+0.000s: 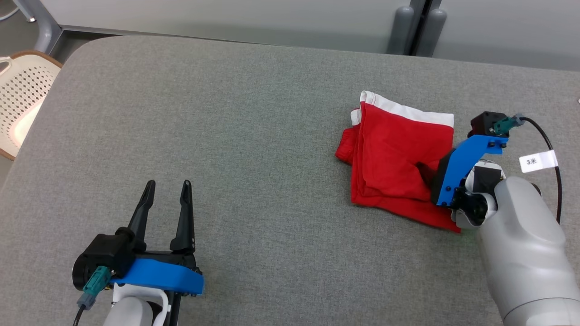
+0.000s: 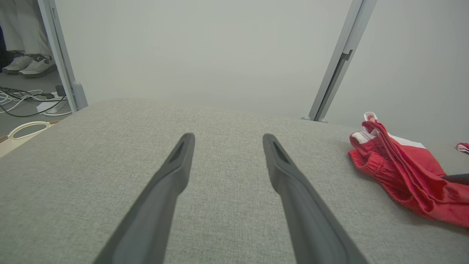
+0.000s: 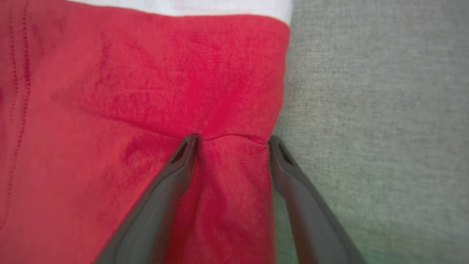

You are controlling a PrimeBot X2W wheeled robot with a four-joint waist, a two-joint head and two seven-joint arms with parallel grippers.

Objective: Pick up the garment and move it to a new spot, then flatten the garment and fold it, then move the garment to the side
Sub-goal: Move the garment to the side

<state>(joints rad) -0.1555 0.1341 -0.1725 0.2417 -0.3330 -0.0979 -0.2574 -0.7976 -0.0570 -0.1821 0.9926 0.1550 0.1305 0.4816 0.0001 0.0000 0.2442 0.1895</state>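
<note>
A grey cloth-covered table (image 1: 253, 136) seen from above. A red garment (image 1: 394, 154) with a white band (image 1: 408, 108) along its far edge lies at about 3 o'clock on the table. It is doubled over in layers, with loose hems poking out on its 9 o'clock side.

The right gripper (image 3: 232, 139) comes in from 4 o'clock. Its two dark fingers are spread wide, and their tips press down into the near right part of the red cloth, with a small ridge of fabric puckered between them. Nothing is clamped. The left gripper (image 1: 168, 185) sits at 7 o'clock, fingers also wide apart, holding nothing, over bare table well away from the garment. A perforated basket (image 1: 22, 95) stands off the table at 9 o'clock.

A layered garment at the table's side under spread fingers fits either a let-go after placing or a grasp about to close.

Risks, as a judgement: if the fingers close here, they may catch only the top layer, and lifting would then peel the stack open. If the arm draws away instead, the tips pressed into the cloth could drag it and pull the layers askew.
</note>
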